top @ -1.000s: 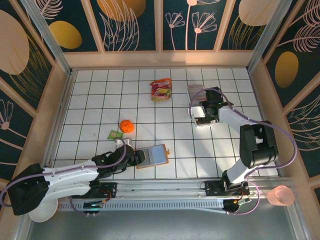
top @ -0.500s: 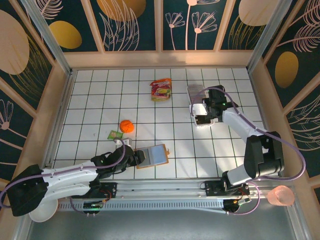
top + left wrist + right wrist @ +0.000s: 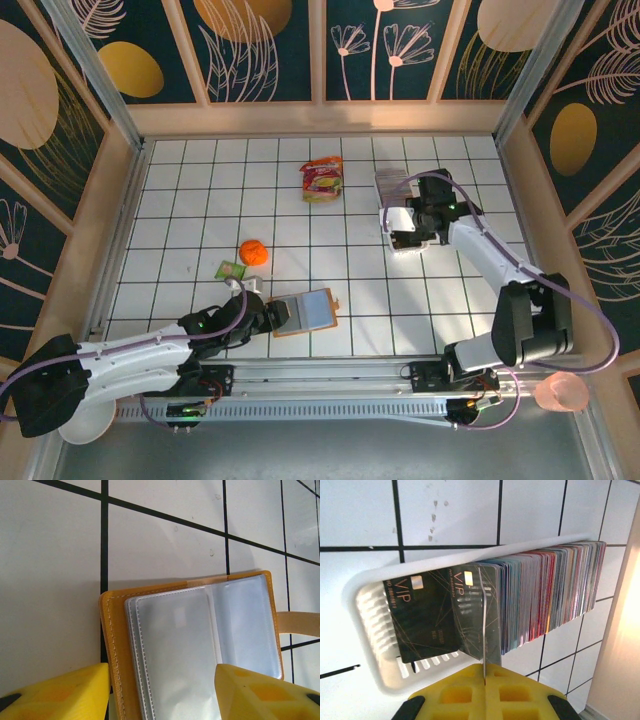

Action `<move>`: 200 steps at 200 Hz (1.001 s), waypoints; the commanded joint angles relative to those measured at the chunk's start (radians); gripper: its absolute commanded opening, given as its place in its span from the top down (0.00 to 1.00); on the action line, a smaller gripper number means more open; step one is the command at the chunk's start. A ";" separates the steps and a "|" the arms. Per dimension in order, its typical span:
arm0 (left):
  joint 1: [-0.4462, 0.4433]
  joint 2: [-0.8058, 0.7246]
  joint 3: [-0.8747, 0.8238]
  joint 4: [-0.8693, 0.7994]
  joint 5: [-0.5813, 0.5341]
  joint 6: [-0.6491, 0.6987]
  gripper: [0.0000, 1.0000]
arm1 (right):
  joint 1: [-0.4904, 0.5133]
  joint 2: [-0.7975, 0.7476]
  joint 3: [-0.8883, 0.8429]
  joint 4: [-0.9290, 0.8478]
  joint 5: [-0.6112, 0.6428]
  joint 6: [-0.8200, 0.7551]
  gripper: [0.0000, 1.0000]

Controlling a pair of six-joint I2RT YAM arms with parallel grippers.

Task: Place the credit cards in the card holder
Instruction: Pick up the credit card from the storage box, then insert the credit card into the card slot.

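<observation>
Right wrist: jaws tight around one card (image 3: 489, 640)

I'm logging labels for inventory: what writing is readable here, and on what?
"VIP": front dark plastic card in the white slotted tray.
"VIP": second dark card just behind it.
Fine print on both cards: too blurred.
Print on the red-and-yellow snack packet and small green packet: too small.

card holder (image 3: 200, 640) cut off at left wrist view's bottom edge, near corners under left fingers (image 3: 55, 692); among credit cards (image 3: 540, 590), one card's lower edge hidden between right fingers (image 3: 520, 695).
</observation>
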 commanded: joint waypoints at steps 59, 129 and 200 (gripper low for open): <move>-0.002 -0.040 0.006 -0.057 -0.017 0.004 0.44 | 0.132 -0.289 0.081 -0.132 -0.254 0.858 1.00; -0.001 -0.060 0.018 -0.102 -0.006 -0.013 0.45 | 0.239 -0.384 -0.142 -0.046 -0.481 2.030 1.00; 0.000 -0.058 0.026 -0.112 0.014 -0.032 0.47 | 0.444 -0.517 -0.355 0.207 -0.343 2.592 1.00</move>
